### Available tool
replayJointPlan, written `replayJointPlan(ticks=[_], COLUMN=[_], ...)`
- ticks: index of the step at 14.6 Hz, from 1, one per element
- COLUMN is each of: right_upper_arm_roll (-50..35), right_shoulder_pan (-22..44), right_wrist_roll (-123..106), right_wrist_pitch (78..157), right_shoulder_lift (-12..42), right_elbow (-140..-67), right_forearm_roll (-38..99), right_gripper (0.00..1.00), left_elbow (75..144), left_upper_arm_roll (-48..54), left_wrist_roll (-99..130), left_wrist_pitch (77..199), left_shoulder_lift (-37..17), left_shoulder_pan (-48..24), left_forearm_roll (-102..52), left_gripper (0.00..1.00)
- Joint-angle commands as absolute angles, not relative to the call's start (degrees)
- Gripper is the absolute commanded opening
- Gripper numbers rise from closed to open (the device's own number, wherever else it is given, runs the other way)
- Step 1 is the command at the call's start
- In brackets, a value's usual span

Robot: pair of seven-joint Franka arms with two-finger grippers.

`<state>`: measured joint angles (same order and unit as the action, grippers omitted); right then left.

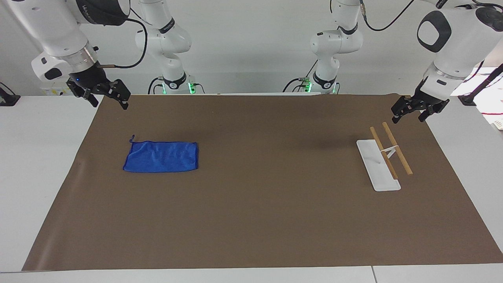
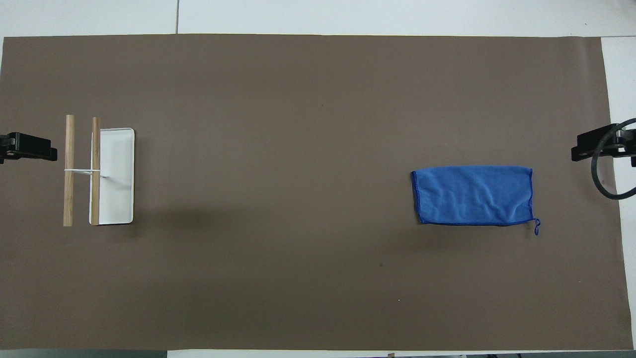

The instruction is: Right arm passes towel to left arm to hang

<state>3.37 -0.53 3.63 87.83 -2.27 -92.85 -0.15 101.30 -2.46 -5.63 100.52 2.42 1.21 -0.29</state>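
The blue towel (image 1: 161, 156) (image 2: 474, 195) lies flat on the brown mat toward the right arm's end, its thin corner loop (image 2: 536, 227) pointing to the robots' side. My right gripper (image 1: 110, 103) (image 2: 594, 147) hangs open and empty over the mat's edge, apart from the towel. My left gripper (image 1: 408, 117) (image 2: 27, 146) waits open and empty above the mat's edge at the left arm's end, just clear of the wooden rods (image 1: 397, 153) (image 2: 68, 169). Nothing is held.
The two wooden rods sit side by side on a small stand fixed to a white tray (image 1: 379, 173) (image 2: 119, 184). The brown mat (image 1: 255, 220) (image 2: 298, 124) covers most of the white table (image 1: 35, 157).
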Motion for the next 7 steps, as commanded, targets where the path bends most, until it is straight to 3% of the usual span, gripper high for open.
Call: replayJointPlan(ticks=[1, 7], right_upper_arm_roll=[3.34, 3.34], right_shoulder_pan=[-0.97, -1.05], right_wrist_roll=[2.81, 2.81], right_wrist_pitch=[88.51, 88.51], right_shoulder_lift=[-2.64, -2.72], right_elbow=[-93.25, -93.51], right_forearm_roll=[1.23, 1.14], right_gripper=[1.0, 1.0], left_elbow=[102.22, 102.22], left_upper_arm_roll=[-2.46, -2.46], left_wrist_roll=[-5.27, -5.36], left_wrist_pitch=[101.25, 101.34], left_shoulder_lift=[3.43, 3.43], left_shoulder_pan=[1.05, 1.05], left_forearm_roll=[0.44, 0.44], left_gripper=[1.0, 1.0])
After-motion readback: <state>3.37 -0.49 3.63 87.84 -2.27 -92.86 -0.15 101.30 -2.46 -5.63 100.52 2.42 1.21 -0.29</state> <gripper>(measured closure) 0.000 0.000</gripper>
